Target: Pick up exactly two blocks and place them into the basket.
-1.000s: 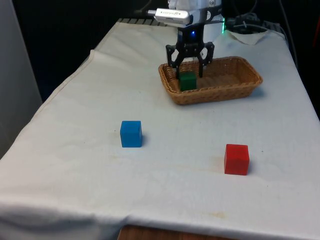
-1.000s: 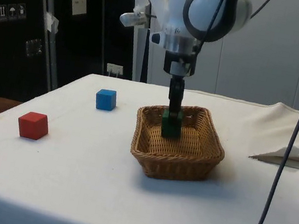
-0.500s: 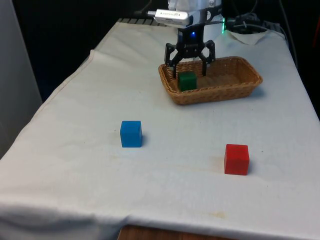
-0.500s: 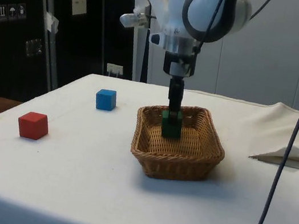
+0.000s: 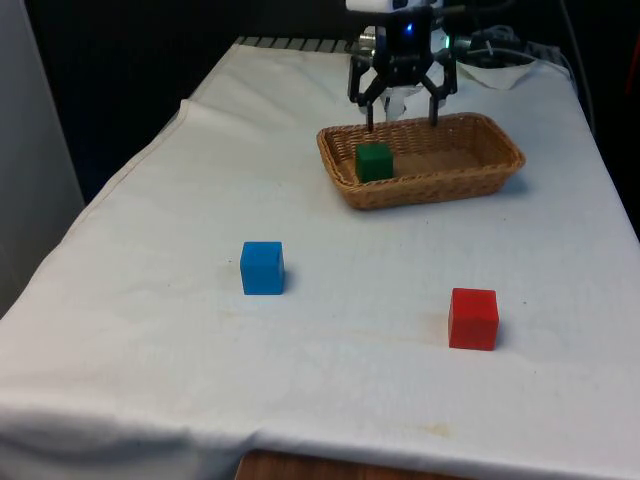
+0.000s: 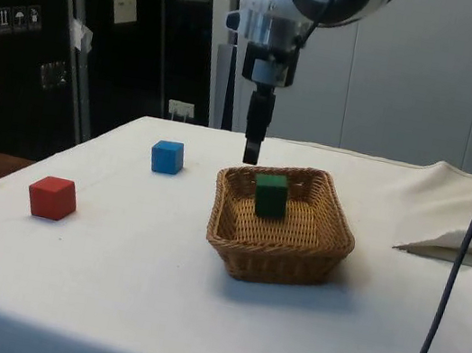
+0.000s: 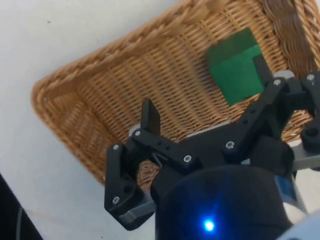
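A green block lies in the wicker basket, at its end toward the front view's left. My gripper hangs open above the basket, well clear of the green block, with nothing between its fingers. A blue block sits on the cloth in the middle of the table. A red block rests nearer the front edge, to the front view's right.
A crumpled white cloth lies at the far end of the table, beyond the basket. White cloth stretches open between the basket and the two loose blocks.
My gripper opened and let go of the green block, which stays in the basket. The gripper then rose straight up and shifted slightly toward the front view's right.
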`<action>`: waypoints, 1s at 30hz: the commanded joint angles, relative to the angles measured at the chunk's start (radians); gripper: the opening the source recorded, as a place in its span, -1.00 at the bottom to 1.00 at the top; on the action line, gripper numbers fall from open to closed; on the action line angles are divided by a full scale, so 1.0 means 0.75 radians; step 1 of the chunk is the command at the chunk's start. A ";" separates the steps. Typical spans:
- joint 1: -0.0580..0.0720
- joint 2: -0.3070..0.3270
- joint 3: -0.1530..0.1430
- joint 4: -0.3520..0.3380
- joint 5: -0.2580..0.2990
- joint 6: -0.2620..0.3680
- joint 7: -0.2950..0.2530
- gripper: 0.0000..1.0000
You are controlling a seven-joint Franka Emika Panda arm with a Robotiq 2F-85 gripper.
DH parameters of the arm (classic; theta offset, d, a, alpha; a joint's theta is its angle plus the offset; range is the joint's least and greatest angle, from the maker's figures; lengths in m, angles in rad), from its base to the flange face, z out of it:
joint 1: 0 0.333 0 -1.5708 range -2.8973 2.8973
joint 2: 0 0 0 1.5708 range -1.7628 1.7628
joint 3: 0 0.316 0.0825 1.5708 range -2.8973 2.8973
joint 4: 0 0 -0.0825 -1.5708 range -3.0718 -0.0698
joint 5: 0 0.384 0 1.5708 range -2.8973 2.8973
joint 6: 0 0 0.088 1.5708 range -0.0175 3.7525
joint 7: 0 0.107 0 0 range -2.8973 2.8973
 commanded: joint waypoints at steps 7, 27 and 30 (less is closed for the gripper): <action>0.000 -0.033 0.024 0.041 -0.065 -0.040 0.107 1.00; 0.007 0.019 0.108 0.185 0.017 -0.056 0.153 1.00; 0.003 0.027 0.109 0.196 0.007 -0.049 0.159 1.00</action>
